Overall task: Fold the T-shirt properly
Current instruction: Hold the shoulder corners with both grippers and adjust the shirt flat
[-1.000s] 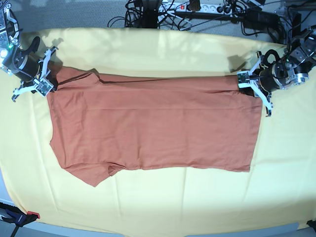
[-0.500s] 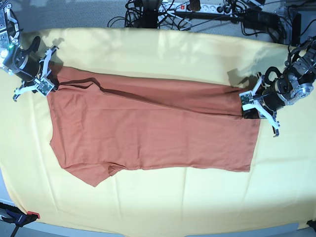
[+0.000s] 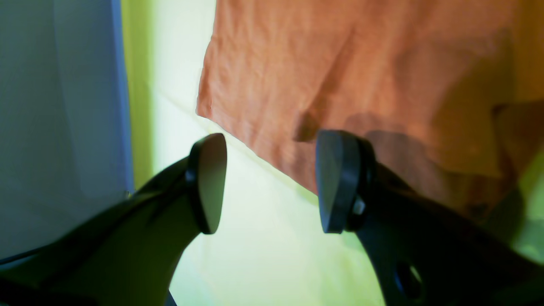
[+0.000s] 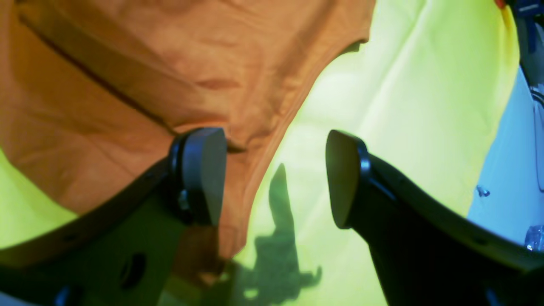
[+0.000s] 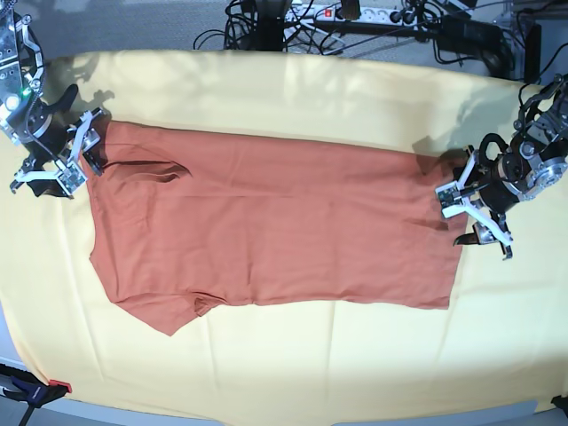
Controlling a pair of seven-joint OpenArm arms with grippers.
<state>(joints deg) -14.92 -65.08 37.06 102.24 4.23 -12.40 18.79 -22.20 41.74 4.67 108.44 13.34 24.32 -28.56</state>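
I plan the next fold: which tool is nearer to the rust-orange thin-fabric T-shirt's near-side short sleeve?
Right. The right tool is at the far corner of the short sleeve end; the left tool is across the whole T-shirt, at its other end.

Bare yellow cloth (image 5: 293, 364) lies open along the worktop's near side, while the T-shirt (image 5: 266, 231) fills the middle and tangled cables (image 5: 355, 22) crowd the far edge.

2 arms with white-framed, black-bodied wrists, each gripper (image 5: 473, 211) with dark curved fingers (image 3: 208, 182) and flat pads.
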